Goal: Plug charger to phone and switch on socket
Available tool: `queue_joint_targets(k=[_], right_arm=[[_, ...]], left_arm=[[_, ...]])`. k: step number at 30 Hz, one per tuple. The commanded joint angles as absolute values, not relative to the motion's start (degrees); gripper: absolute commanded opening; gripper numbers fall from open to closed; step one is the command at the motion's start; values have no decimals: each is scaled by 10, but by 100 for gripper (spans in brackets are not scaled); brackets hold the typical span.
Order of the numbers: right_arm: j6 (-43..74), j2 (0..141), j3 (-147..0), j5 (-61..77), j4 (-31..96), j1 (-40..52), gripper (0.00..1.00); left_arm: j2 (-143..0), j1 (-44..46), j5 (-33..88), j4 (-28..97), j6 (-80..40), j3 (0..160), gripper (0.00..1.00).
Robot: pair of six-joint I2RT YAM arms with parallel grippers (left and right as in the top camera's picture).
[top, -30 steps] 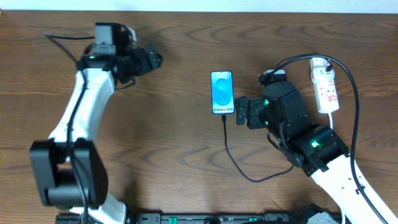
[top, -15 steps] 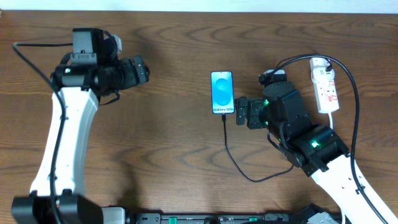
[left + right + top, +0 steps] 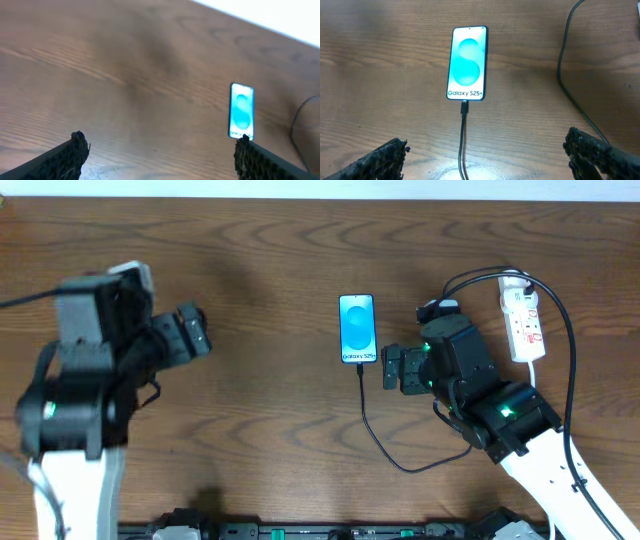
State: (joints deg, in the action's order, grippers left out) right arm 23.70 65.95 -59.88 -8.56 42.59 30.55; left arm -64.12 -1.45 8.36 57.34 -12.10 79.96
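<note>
The phone (image 3: pixel 358 329) lies screen-up mid-table, its blue-cyan screen lit; it also shows in the right wrist view (image 3: pixel 467 63) and the left wrist view (image 3: pixel 242 111). The charger cable (image 3: pixel 385 448) runs from the phone's near edge, its plug tip (image 3: pixel 465 107) seated in the phone's port. The white power strip (image 3: pixel 523 325) lies at the right with red markings. My right gripper (image 3: pixel 388 367) is open and empty just right of the phone's lower end, the cable between its fingers in the right wrist view. My left gripper (image 3: pixel 192 332) is open and empty, far left of the phone.
The charger's black cable loops from the strip's far end around behind my right arm (image 3: pixel 510 415). The white cord leaves the strip's near end. The table's far edge meets a white wall (image 3: pixel 280 20).
My left arm has pulled back to the left and towards the near side, away from the phone. My right arm, the phone and the cable have stayed put.
</note>
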Motion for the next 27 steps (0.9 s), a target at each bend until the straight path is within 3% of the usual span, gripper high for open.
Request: queue_joint_targets(k=[1, 14, 27], right_arm=[[244, 660, -608, -86, 427, 303, 99], [244, 660, -608, -86, 427, 303, 99], [244, 660, -608, -86, 446, 303, 99]], left_arm=[[-561, -17, 69, 591, -111, 801, 95], [-398, -17, 22, 688, -109, 801, 95], [-366, -17, 14, 788, -105, 801, 95]])
